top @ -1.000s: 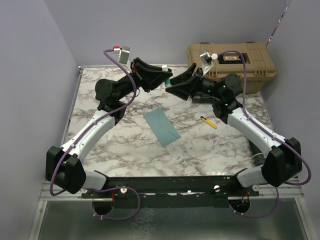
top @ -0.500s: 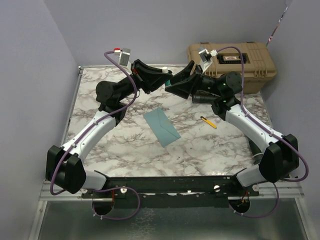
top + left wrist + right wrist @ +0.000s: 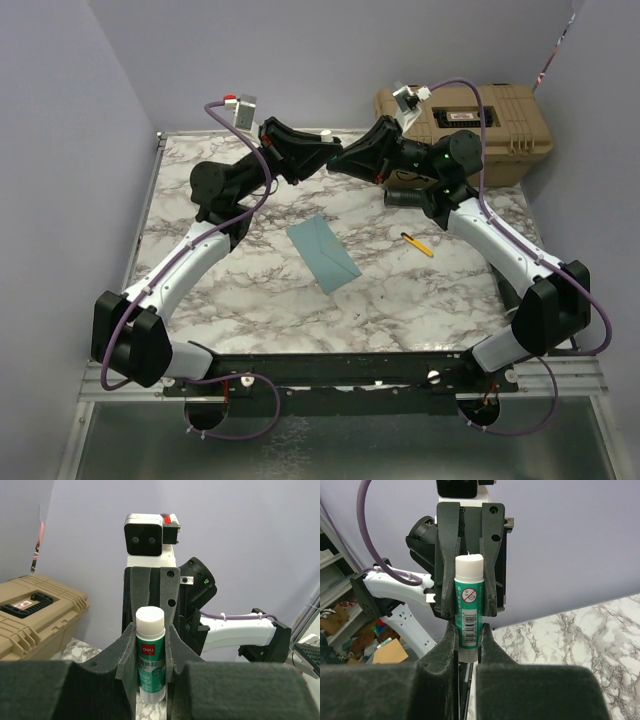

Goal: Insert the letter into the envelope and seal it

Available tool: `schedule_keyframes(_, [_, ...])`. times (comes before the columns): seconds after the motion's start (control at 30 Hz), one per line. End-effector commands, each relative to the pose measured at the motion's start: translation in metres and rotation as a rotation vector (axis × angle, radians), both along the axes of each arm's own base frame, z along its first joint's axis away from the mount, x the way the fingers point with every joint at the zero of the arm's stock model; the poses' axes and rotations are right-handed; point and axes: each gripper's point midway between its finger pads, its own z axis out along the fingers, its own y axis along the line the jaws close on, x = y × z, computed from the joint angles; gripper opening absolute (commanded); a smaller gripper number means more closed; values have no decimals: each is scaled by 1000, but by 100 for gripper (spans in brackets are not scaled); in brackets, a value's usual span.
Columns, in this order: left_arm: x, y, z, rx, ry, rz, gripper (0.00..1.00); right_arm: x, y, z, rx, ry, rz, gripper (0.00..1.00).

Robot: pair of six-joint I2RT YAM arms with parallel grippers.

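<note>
Left end effector (image 3: pixel 150 672) clamps glue stick (image 3: pixel 150 650) — "deli".

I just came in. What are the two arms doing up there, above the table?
Both arms are raised over the far side of the table, and the left gripper and the right gripper meet there on one glue stick, each with its fingers closed on one end. The teal envelope lies flat on the table below, untouched. The letter is not in view.
</note>
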Motion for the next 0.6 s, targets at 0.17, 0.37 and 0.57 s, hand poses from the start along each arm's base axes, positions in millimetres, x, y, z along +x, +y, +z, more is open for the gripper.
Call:
schedule_keyframes(0.17, [0,-4,-14,12,35,-20,29,-3,0,9,14,-8,12,1])
schedule_keyframes(0.37, [5,-12,-37,38,132,-77,31,-7,-3,16,34,-27,19,1])
schedule_keyframes(0.57, [8,-10,-39,36,114,-43,0,-10,-2,7,11,-15,31,1])
